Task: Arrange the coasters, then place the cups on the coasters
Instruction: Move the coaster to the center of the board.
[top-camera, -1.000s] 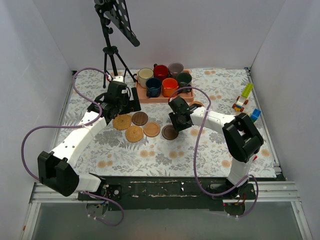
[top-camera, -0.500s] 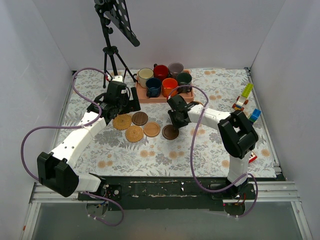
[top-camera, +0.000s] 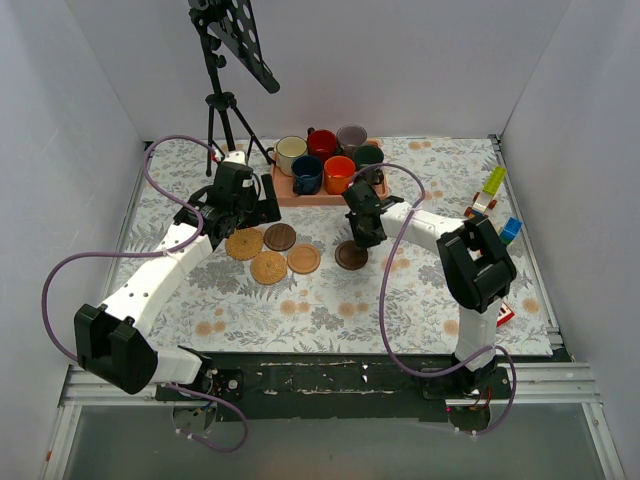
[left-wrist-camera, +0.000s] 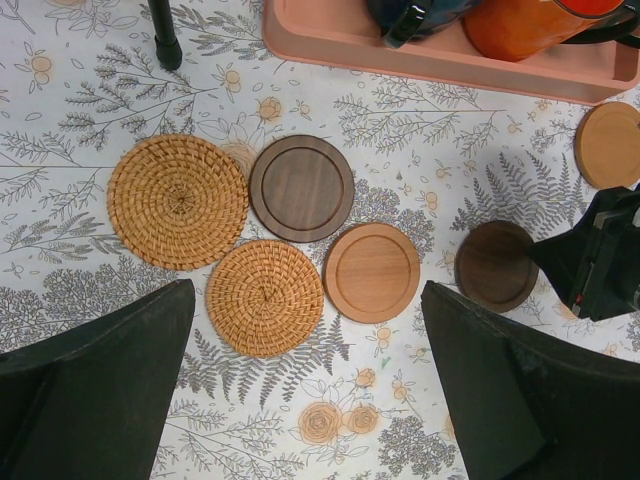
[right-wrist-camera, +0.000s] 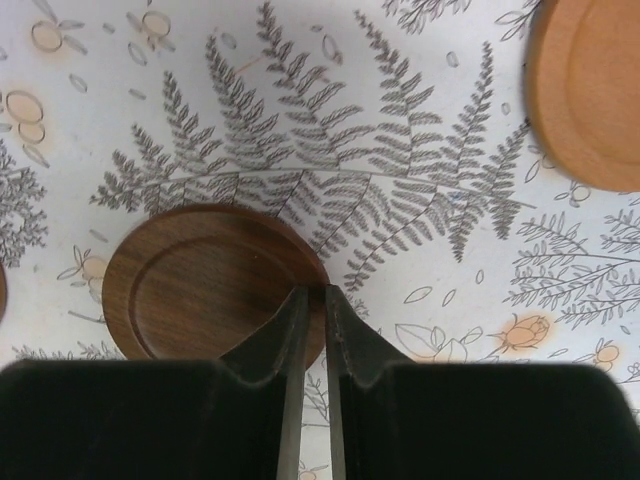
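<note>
Four coasters lie grouped left of centre: a large woven one (top-camera: 244, 244), a dark brown one (top-camera: 279, 236), a smaller woven one (top-camera: 268, 267) and a tan wooden one (top-camera: 304, 259). A second dark brown coaster (top-camera: 351, 256) lies apart to the right. My right gripper (right-wrist-camera: 312, 292) is pinched on its rim (right-wrist-camera: 205, 285), one finger inside the rim and one outside. Another tan coaster (right-wrist-camera: 590, 90) lies near the tray. My left gripper (left-wrist-camera: 307, 295) hangs wide open over the group, holding nothing. The cups, among them cream (top-camera: 291, 152), navy (top-camera: 307, 172) and orange (top-camera: 339, 172), stand on the pink tray (top-camera: 290, 197).
A black tripod stand (top-camera: 225, 110) rises at the back left, one foot (left-wrist-camera: 165, 40) near the large woven coaster. Toy blocks (top-camera: 488, 195) and a blue block (top-camera: 511, 228) lie at the right edge. White walls enclose the table on three sides.
My right gripper closed onto the lone dark brown coaster's rim, and the coaster shifted a little to the right and toward the tray. The left arm stayed still.
</note>
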